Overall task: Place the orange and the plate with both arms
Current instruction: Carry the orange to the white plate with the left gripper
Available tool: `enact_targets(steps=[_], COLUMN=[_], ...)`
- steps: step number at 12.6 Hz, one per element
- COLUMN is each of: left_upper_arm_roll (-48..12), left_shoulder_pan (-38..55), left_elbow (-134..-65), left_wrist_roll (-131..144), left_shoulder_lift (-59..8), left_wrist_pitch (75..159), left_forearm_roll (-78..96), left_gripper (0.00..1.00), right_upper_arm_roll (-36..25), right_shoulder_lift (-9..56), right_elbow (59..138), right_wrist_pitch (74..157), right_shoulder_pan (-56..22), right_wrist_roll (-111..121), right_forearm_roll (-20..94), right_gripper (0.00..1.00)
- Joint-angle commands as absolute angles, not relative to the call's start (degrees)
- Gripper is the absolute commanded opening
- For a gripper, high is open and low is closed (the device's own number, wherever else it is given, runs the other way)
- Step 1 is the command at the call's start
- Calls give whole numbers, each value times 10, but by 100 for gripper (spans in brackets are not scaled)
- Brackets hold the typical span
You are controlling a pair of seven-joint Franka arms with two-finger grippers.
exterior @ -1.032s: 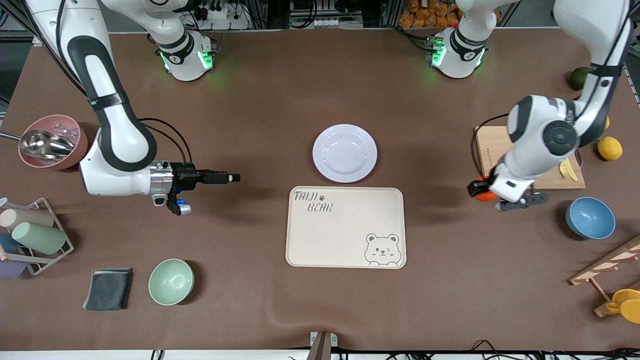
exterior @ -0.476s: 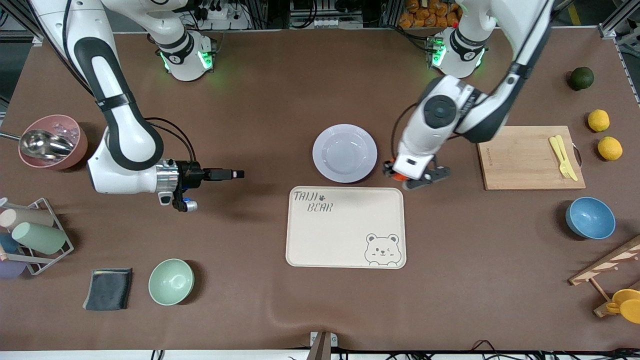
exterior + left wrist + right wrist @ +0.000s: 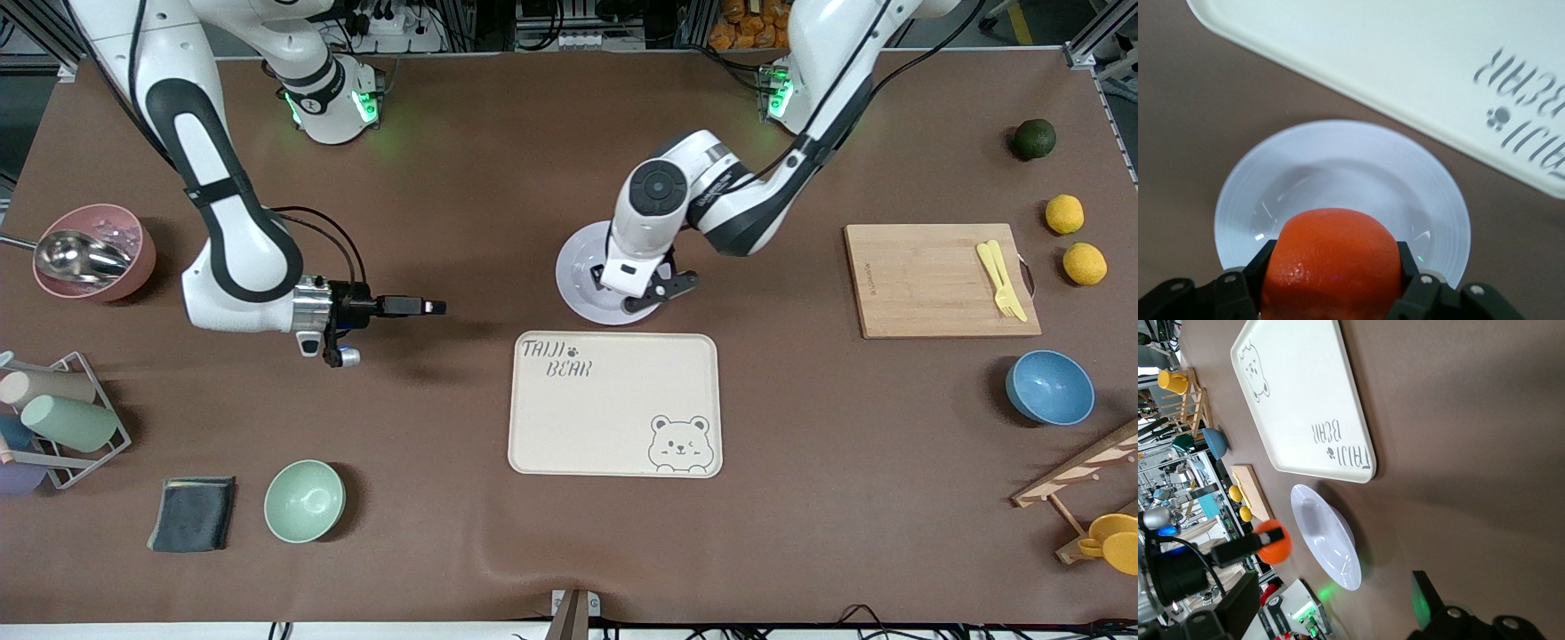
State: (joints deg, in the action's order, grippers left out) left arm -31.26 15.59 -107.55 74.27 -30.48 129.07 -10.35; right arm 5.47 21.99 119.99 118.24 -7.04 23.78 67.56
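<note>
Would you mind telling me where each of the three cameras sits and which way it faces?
Front view: high across the table, facing both bases; both arms show, the left gripper over the plate, the right gripper waiting open above bare table.
Left wrist view: on the left wrist, looking down past its fingers, shut on the orange, at the plate and the bear-print tray.
Right wrist view: on the right wrist, looking low across the table; both fingertips show.
Shared: both wrist views show plate, tray and orange.
</note>
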Motion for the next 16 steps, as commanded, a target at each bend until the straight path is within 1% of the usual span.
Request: enact_targets(steps=[1, 4, 5, 6, 7, 8, 10, 11, 13, 14, 16], left_upper_arm_roll=[-308, -308, -308, -308, -308, -308, -308, -308, -308, -308, -306], left_shoulder_pan=[170, 176, 176, 176, 176, 177, 179, 177, 168, 160, 148], left_elbow=[-1052, -1052, -1052, -1052, -1053, -1054, -1052, -1052, -1043, -1029, -974], left_wrist_roll=[754, 762, 762, 762, 763, 765, 781, 782, 781, 779, 775], left_shoulder_lift=[-345, -355, -359, -363, -363, -362, -359, -353, -333, -322, -316], left_wrist_pitch=[1276, 1263, 1263, 1263, 1263, 1263, 1263, 1262, 1239, 1218, 1158], left_forearm_roll=[-120, -120, -120, -120, -120, -120, -120, -120, -120, -121, -122], left_gripper=[4, 5, 13, 49, 89, 100, 100, 100, 100, 100, 100], right_upper_arm_roll=[53, 53, 53, 53, 53, 53, 54, 53, 53, 53, 53], right_shoulder_lift=[209, 205, 207, 208, 209, 211, 216, 219, 230, 242, 262], right_elbow=[1222, 1240, 1245, 1250, 1255, 1259, 1262, 1262, 1262, 1261, 1259], right_wrist_pitch=[1226, 1284, 1298, 1299, 1296, 1296, 1296, 1296, 1298, 1298, 1295], right_shoulder_pan=[-92, -143, -158, -165, -164, -164, -174, -191, -214, -226, -235], right_wrist_roll=[254, 256, 264, 287, 307, 315, 327, 339, 370, 396, 444], right_forearm_roll=[701, 755, 782, 809, 823, 826, 857, 884, 943, 978, 1029], right_gripper=[100, 100, 100, 100, 100, 100, 100, 100, 100, 100, 99])
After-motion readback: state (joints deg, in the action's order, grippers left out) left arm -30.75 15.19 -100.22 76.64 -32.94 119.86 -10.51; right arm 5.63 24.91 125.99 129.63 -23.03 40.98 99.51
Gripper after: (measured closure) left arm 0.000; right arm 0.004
